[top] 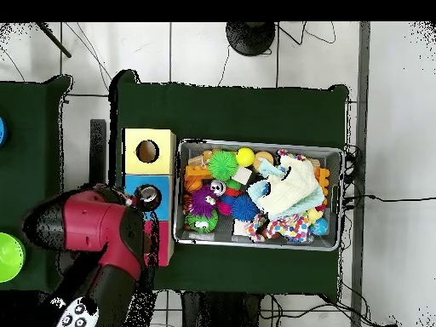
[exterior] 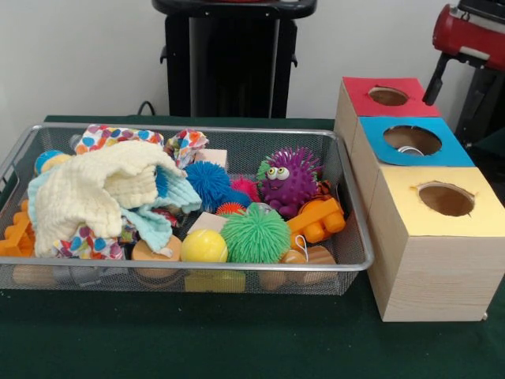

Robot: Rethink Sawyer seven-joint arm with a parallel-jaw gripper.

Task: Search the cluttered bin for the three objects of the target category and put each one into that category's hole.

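1. Cans are what we hunt for, and we see no shiny can lying on top in the bin [exterior: 197, 130] in either view
2. We see a pale, shiny bit down inside the blue hole [exterior: 412, 140] from the front. We think at least one can may already be in there, but we cannot count them
3. We guess any cans left are hiding under the big yellow cloth [exterior: 102, 189] or under the toys, like the purple spiky ball [exterior: 288, 178], the green spiky ball [exterior: 254, 234] and the smooth yellow ball [exterior: 203, 246]
4. So the job looks partly done. We would need to dig in the bin next to be sure
5. From the front we look into the red hole [exterior: 387, 95] and the yellow hole [exterior: 446, 198], and both look dark, with nothing showing inside. Only a bit of the red arm [exterior: 465, 31] shows there, up in the corner
6. From above we see the arm reach right over the boxes, close to the blue hole, away from the bin. The front view does not tell us that
7. The arm covers the gripper from above, but it is open and not squeezing anything
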